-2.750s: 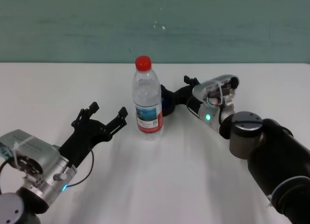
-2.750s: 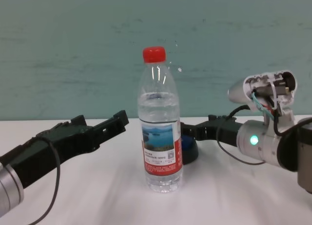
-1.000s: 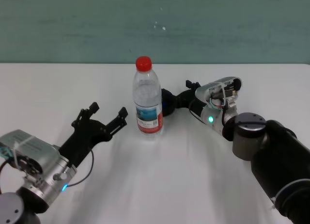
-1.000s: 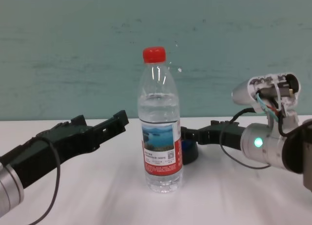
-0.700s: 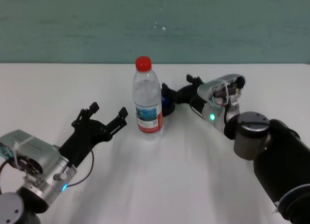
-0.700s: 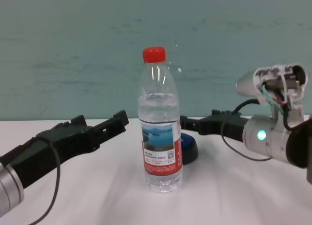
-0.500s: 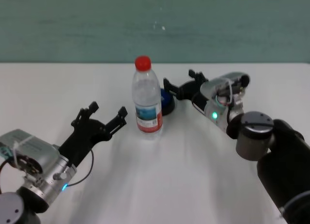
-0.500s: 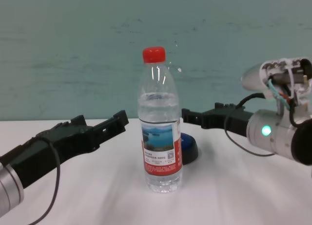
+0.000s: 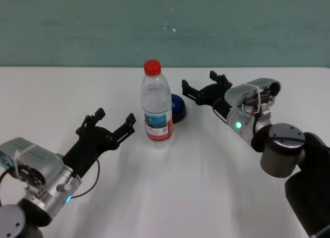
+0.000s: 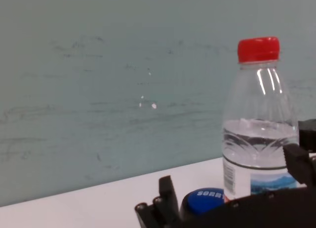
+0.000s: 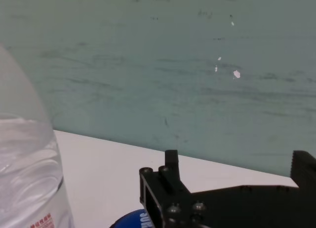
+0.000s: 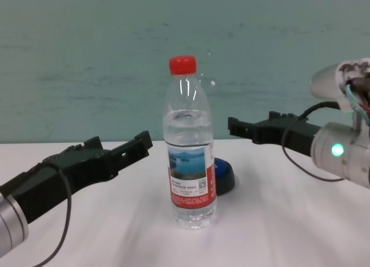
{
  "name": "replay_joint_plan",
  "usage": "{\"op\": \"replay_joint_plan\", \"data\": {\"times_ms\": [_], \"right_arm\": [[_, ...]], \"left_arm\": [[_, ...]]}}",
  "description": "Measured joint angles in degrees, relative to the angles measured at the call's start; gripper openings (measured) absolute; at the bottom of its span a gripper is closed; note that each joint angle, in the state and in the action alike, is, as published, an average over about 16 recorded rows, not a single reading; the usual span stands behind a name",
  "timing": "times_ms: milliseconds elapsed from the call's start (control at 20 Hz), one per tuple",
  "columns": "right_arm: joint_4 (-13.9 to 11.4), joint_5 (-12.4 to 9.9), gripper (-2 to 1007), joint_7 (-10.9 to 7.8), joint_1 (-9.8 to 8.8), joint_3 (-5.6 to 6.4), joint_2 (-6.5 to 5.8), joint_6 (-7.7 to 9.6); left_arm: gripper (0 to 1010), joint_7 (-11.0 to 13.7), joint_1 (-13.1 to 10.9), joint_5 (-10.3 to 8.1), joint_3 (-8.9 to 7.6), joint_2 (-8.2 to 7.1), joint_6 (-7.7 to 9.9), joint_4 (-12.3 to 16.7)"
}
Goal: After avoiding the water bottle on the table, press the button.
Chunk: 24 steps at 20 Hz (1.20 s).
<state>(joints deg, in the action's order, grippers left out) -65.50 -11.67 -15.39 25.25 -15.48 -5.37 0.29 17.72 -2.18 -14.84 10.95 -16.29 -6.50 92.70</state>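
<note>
The water bottle (image 9: 157, 105), clear with a red cap and a red-and-white label, stands upright in the middle of the white table (image 9: 170, 186). The blue button (image 9: 179, 114) on its black base sits just behind and to the right of the bottle, uncovered; it also shows in the chest view (image 12: 224, 175). My right gripper (image 9: 199, 82) is open and hovers above and to the right of the button, apart from it. My left gripper (image 9: 116, 117) is open and is held above the table, left of the bottle. The bottle (image 12: 191, 157) stands between both grippers in the chest view.
A teal wall (image 9: 165, 27) runs behind the table's far edge. The left wrist view shows the bottle (image 10: 259, 124) and the button (image 10: 205, 201) beyond my left fingers (image 10: 165, 206). The right wrist view shows the bottle's side (image 11: 24, 178) and the button's top (image 11: 140, 219).
My right gripper has lifted off the button and drawn back up and to the right, leaving the button uncovered. The bottle and my left arm have not moved.
</note>
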Motion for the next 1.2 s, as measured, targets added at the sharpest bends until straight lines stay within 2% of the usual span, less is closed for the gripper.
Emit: {"op": "replay_joint_plan", "data": {"times_ms": [550, 1200], "right_arm": [[-8.4, -1.3, 1004, 1.33, -5.65, 1.21, -2.26, 1.13], [-20.5, -1.6, 1004, 3.3, -14.05, 2.09, -4.24, 2.39]], "left_arm": [[1010, 0.0, 0.0, 0.0, 0.0, 0.0, 0.0, 0.0], [1010, 0.0, 0.0, 0.0, 0.0, 0.0, 0.0, 0.0]]}}
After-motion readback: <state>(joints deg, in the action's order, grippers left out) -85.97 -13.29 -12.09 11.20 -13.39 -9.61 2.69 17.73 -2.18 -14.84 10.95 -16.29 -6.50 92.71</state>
